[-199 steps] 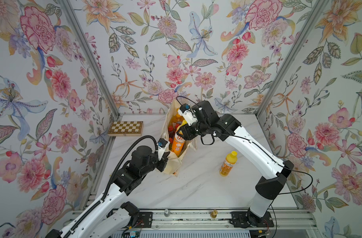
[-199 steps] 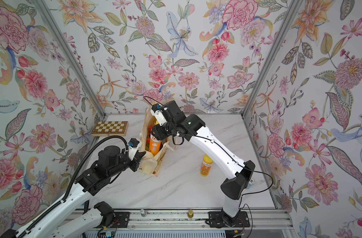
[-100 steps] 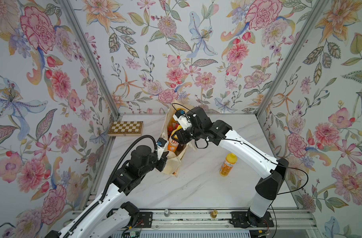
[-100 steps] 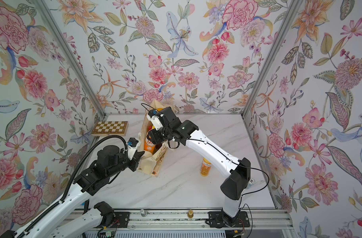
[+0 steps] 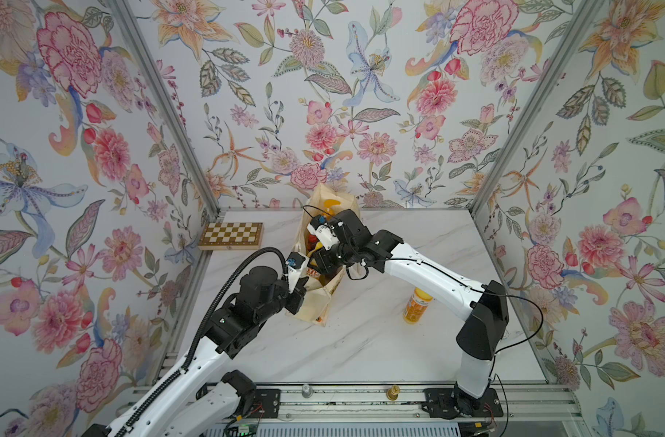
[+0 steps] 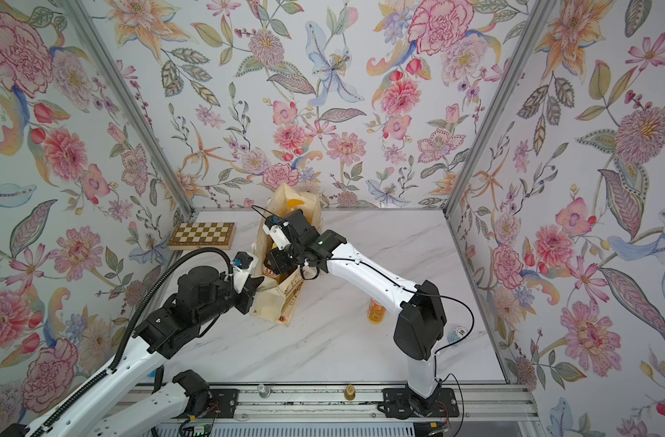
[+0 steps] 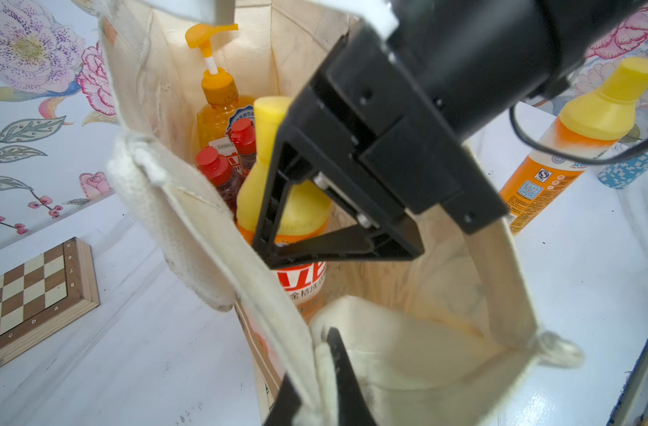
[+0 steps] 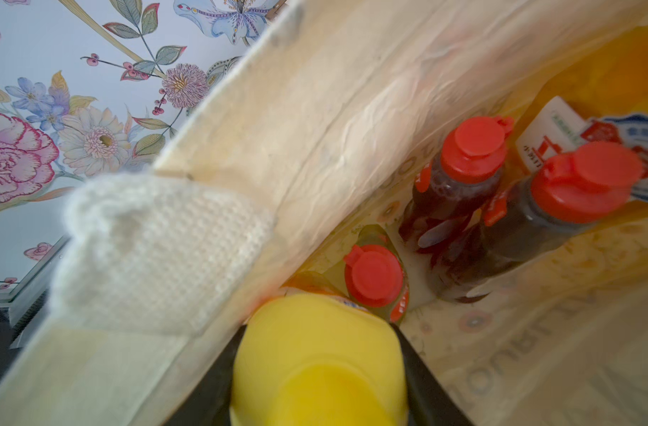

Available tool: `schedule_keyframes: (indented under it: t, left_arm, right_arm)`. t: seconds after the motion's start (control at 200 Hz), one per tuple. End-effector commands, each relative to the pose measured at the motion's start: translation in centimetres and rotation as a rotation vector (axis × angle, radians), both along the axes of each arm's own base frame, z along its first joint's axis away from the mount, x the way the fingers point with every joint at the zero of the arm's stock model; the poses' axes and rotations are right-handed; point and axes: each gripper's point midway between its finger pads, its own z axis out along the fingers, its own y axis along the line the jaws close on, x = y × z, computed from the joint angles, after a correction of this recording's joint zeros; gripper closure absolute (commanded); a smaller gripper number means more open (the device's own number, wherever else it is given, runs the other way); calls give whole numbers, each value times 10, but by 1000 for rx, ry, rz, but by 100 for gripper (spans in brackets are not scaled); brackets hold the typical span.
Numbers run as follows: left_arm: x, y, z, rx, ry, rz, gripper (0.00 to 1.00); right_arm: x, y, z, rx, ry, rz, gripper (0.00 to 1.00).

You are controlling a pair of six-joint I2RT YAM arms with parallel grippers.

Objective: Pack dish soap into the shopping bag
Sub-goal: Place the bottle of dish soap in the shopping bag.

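Note:
The cream shopping bag (image 5: 317,302) (image 6: 276,302) stands open on the marble table. My left gripper (image 5: 302,287) (image 7: 315,369) is shut on the bag's near rim by a rope handle. My right gripper (image 5: 319,265) (image 8: 318,369) is shut on an orange, yellow-capped dish soap bottle (image 7: 289,210), held upright, partly inside the bag's mouth. Inside stand the orange pump bottle (image 7: 219,107), two dark-red bottles (image 8: 462,177) (image 8: 558,206) and an olive-green one (image 8: 377,276). Another orange, yellow-capped bottle (image 5: 418,304) (image 7: 573,140) stands on the table to the bag's right.
A wooden chessboard (image 5: 230,235) (image 7: 31,291) lies at the back left by the wall. A small blue-and-white patterned cylinder (image 6: 457,333) (image 7: 632,169) sits right of the loose bottle. Floral walls close in three sides.
My right gripper has carried the yellow-capped bottle left and down into the bag's mouth. The left arm has stayed put, holding the rim.

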Motion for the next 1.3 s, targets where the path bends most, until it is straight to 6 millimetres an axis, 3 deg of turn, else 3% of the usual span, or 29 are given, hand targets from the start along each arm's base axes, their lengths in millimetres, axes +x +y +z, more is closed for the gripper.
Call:
schedule_keyframes:
  t: [0.0,0.601,1.021,1.206,1.296]
  left_arm:
    - [0,-7,64,-111,-164,-20,100]
    - [4,0,76,-100,-203,18,100]
    - [7,6,86,-93,-220,55,100]
    - [7,7,85,-99,-210,60,100]
    - [7,8,83,-102,-204,68,100]
  right_arm:
    - [-14,25,17,110,4,69,100]
    - [-15,36,-26,2,-26,75,100]
    - [-11,34,-57,-183,-92,54,97]
    - [-11,36,-58,-187,-84,64,91]
    - [-16,40,-58,-168,-57,82,83]
